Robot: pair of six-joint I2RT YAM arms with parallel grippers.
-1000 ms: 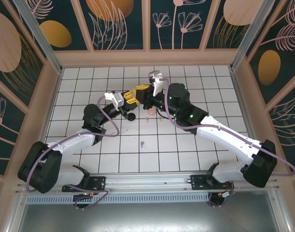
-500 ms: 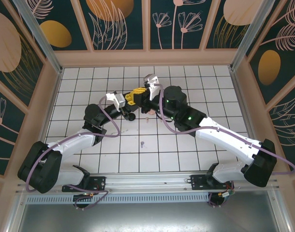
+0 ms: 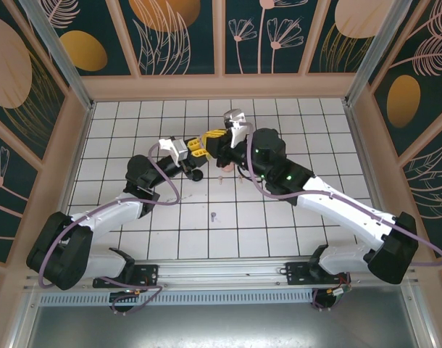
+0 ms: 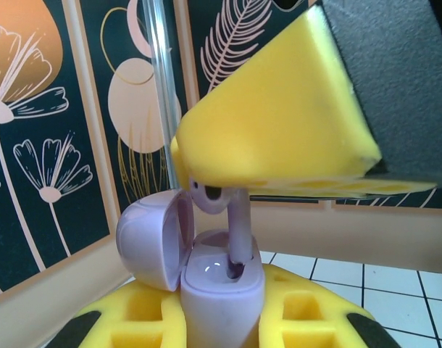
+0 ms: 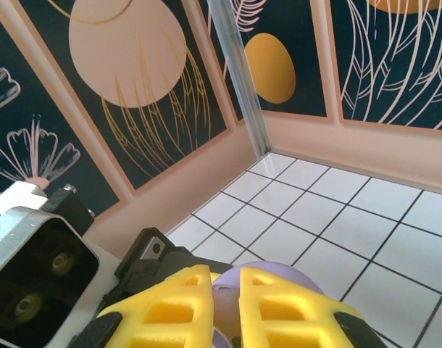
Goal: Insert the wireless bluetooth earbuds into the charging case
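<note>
In the left wrist view the lilac charging case (image 4: 221,290) stands upright, its lid (image 4: 150,239) swung open to the left. My left gripper (image 4: 221,322) is shut on the case body, yellow pads on both sides. A lilac earbud (image 4: 239,228) hangs stem-down, the stem tip in the case's right slot. My right gripper (image 5: 227,301) is shut on that earbud (image 5: 228,308), with the case lid (image 5: 293,274) just beyond. From above, both grippers meet mid-table, the left gripper (image 3: 196,148) beside the right gripper (image 3: 216,138).
A black round case (image 3: 197,175) lies just below the grippers. Small pink pieces (image 3: 219,179) sit near it, and one tiny lilac earbud (image 3: 214,215) lies alone on the white tiles nearer the bases. Wooden walls ring the table.
The right gripper shifted left and lower over the case, then came back a little to the right. The left arm has held still with the case.
</note>
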